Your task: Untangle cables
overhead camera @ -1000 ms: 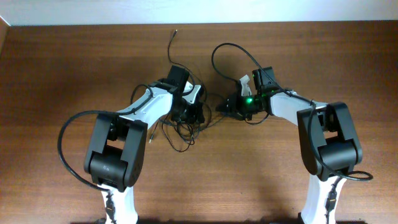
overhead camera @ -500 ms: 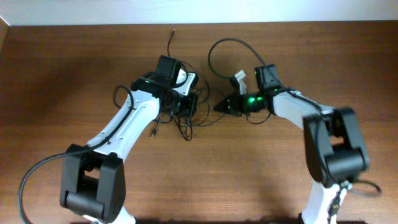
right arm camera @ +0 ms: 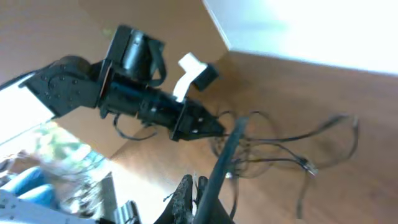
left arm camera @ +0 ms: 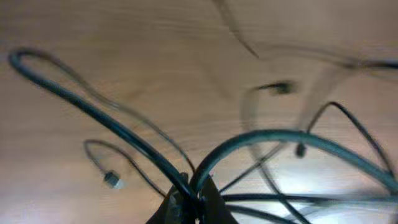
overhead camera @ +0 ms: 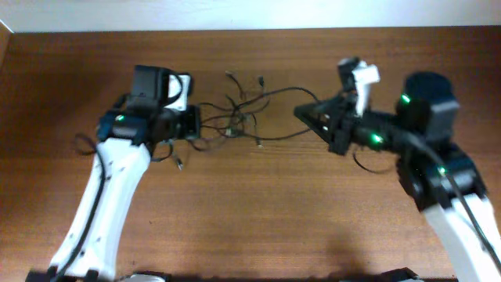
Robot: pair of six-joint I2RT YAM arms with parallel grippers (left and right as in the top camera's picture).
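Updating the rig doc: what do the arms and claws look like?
Both arms have white links, black joint housings and green status lights. A thin black cord loops off the left arm, and another runs along the right arm. Each wrist carries a white bracket. The left claw and right claw are black and taper to a point.

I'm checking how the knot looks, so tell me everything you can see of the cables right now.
The cables are thin black flexible wires with small plug ends, loosely tangled and stretched sideways between both arms. The left gripper pinches strands at one side, the right gripper at the other. Several loose ends splay out over the brown wooden table.
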